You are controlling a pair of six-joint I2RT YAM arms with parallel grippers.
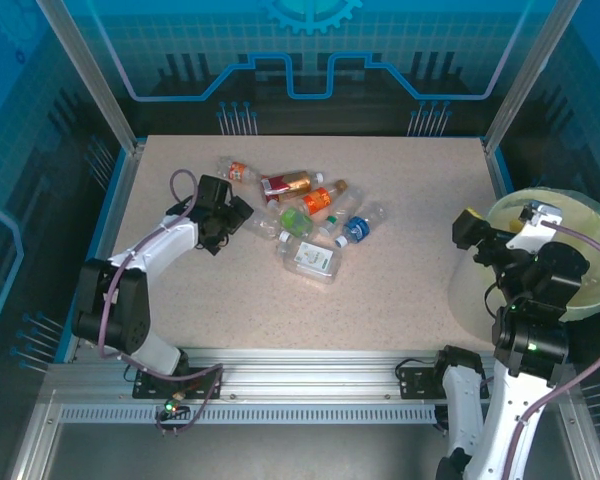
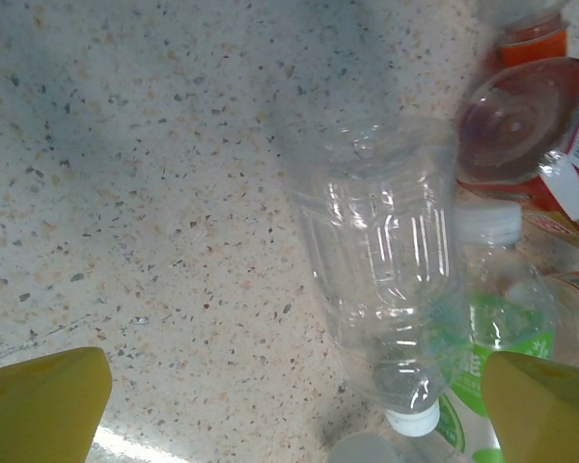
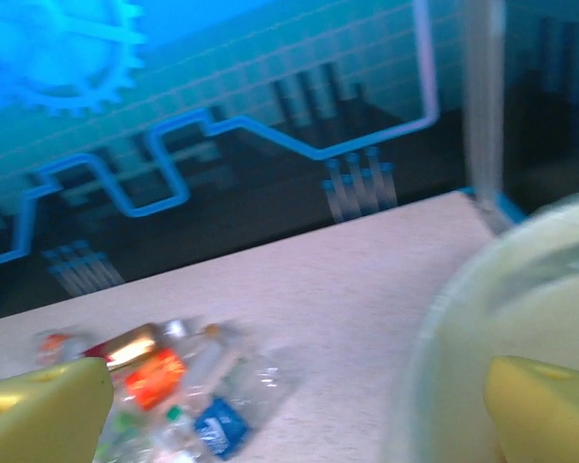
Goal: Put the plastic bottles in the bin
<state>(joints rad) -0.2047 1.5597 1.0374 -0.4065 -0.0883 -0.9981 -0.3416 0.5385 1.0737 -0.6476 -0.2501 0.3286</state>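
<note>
Fingertips [image 2: 43,405] of matte yellow, blunt and wedge-shaped, sat at the two lower corners of the left wrist view: the left gripper [image 2: 294,415] was spread wide and held nothing. Between them, on the speckled beige table [image 2: 125,193], lay a clear ribbed bottle [image 2: 381,280] with no label. Its white cap pointed toward the camera, and it lay nearer the right-hand finger, with no contact visible. Crowded just beyond it were a green-labelled bottle [image 2: 492,333], a glossy red-labelled bottle [image 2: 550,135] seen base-on, and an orange one [image 2: 533,39]. From above, the plastic bottles [image 1: 305,215] formed one loose heap at mid-table, all lying down, with the left gripper at the heap's left edge. The right gripper [image 3: 294,410] was likewise spread and empty. Its right-hand finger was just beside the rounded rim of the bin [image 3: 482,318], a wide round bucket lined with translucent pale yellow-green film, well apart from the heap. Blurred behind stood the blue patterned back wall [image 3: 222,116].
</note>
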